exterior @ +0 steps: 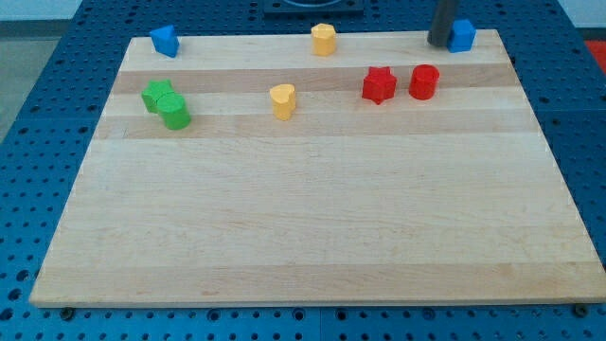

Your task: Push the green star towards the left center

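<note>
The green star (157, 95) lies at the view's left, in the upper part of the wooden board (312, 227). A green round block (175, 114) touches it on its lower right. My tip (438, 43) is at the view's top right, far from the green star, right beside a blue block (462, 35) on that block's left.
A blue block (165, 41) sits at the board's top left corner. A yellow block (324, 39) is at the top centre and a yellow heart-like block (283, 100) lies mid-board. A red star (379, 84) and a red round block (423, 82) lie right of centre.
</note>
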